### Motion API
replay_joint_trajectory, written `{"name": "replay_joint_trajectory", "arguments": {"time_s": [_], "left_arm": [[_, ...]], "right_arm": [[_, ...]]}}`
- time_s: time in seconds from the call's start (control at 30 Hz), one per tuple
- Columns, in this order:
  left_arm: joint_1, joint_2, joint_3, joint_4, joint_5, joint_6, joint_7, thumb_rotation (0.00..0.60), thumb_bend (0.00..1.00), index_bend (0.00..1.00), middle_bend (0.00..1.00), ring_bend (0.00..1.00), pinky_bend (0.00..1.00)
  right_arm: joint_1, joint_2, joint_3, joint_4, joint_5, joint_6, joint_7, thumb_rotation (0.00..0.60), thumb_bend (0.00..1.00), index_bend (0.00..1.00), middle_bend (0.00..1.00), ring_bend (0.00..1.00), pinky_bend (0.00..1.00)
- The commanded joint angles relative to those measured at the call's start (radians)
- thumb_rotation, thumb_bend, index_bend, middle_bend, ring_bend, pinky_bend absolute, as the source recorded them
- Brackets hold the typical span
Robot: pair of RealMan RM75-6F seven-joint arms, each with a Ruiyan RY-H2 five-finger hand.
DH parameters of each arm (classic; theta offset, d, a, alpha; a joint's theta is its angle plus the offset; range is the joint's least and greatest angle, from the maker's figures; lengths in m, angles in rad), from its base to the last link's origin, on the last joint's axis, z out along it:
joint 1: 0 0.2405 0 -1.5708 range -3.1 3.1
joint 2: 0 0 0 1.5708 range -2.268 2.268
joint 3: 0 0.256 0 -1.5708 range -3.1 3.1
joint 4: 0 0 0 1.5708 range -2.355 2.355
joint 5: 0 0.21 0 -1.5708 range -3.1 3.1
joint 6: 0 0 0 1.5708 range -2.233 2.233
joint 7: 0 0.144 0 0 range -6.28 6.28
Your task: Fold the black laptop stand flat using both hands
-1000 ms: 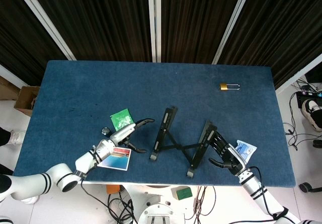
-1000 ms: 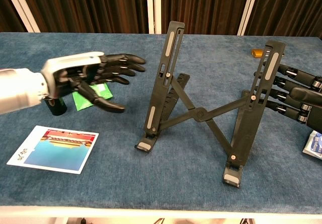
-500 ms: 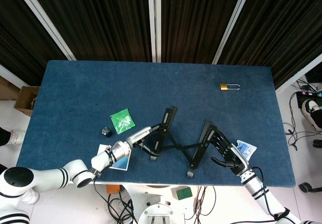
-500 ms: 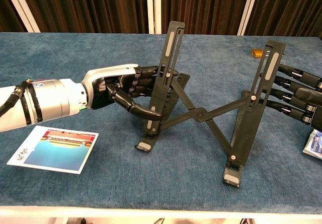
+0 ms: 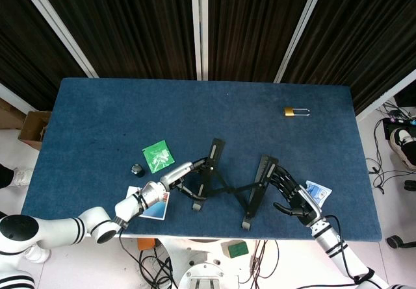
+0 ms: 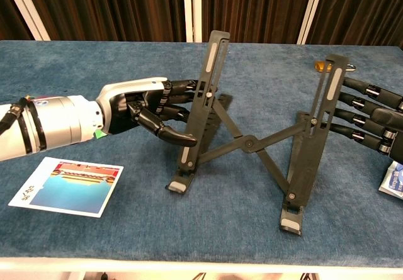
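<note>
The black laptop stand [image 5: 232,186] [image 6: 250,143] stands opened on the blue table, its two side bars upright and joined by crossed links. My left hand [image 5: 177,175] [image 6: 143,108] lies against the outer side of the left bar. Its fingers [image 6: 179,90] reach to the bar's upper half, and the thumb touches the bar's edge lower down. My right hand [image 5: 292,196] [image 6: 371,119] has its fingers stretched flat against the outer side of the right bar. Neither hand is closed around a bar.
A picture card [image 5: 158,207] [image 6: 67,185] lies under the left forearm, with a green packet [image 5: 157,154] and a small black cap [image 5: 136,169] beyond it. A blue-white packet [image 5: 317,190] [image 6: 393,179] sits beside the right hand. A brass padlock [image 5: 296,112] lies far back right.
My left hand has travelled right from above the card to the stand's left bar. The two bars still stand about as far apart as before. The right hand has stayed on its bar.
</note>
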Motion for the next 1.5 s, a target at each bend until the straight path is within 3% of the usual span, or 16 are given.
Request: {"name": "replay_joint_trajectory", "arguments": {"time_s": [0.03,0.1,0.23,0.33,0.67,1.0,1.1,1.33,1.5], "left_arm": [[0.003,0.014,0.002,-0.018,-0.005,0.003,0.018,0.600,0.12,0.10,0.12,0.43,0.16],[0.003,0.019,0.003,-0.026,-0.011,-0.002,0.034,0.600,0.12,0.10,0.12,0.38,0.16],[0.004,0.029,0.002,-0.033,-0.025,-0.009,0.085,0.600,0.12,0.09,0.10,0.12,0.15],[0.013,0.043,-0.001,-0.043,-0.043,-0.001,0.159,0.600,0.12,0.09,0.10,0.03,0.13],[0.044,0.187,-0.005,-0.209,-0.171,-0.024,0.569,0.600,0.09,0.09,0.06,0.00,0.12],[0.108,0.231,-0.027,-0.260,-0.234,0.045,0.668,0.600,0.09,0.09,0.06,0.00,0.12],[0.122,0.220,-0.021,-0.232,-0.217,0.074,0.717,0.600,0.09,0.09,0.06,0.00,0.12],[0.114,0.098,-0.010,-0.067,-0.169,0.145,1.050,0.600,0.09,0.10,0.06,0.00,0.11],[0.077,0.018,-0.022,0.020,-0.138,0.135,1.153,0.600,0.09,0.10,0.06,0.00,0.11]], "right_arm": [[-0.001,0.001,-0.001,0.001,0.000,0.004,0.002,0.600,0.18,0.00,0.02,0.00,0.00],[-0.003,0.002,-0.001,0.002,0.001,0.006,0.004,0.600,0.18,0.00,0.02,0.00,0.00],[-0.014,0.010,0.003,0.000,0.010,0.024,-0.002,0.600,0.18,0.00,0.01,0.00,0.00],[-0.033,0.021,0.007,-0.002,0.026,0.045,-0.012,0.600,0.18,0.00,0.00,0.00,0.00],[-0.071,0.056,0.046,-0.042,0.040,0.122,-0.066,0.600,0.18,0.00,0.00,0.00,0.00],[-0.078,0.057,0.051,-0.033,0.020,0.129,-0.156,0.600,0.18,0.00,0.00,0.00,0.00],[-0.070,0.055,0.055,-0.011,-0.004,0.125,-0.324,0.600,0.18,0.00,0.00,0.00,0.00],[-0.034,0.061,0.070,0.012,-0.105,0.079,-1.050,0.600,0.18,0.00,0.00,0.00,0.00],[-0.003,0.089,0.104,-0.053,-0.099,-0.003,-1.453,0.600,0.18,0.00,0.12,0.00,0.00]]}}
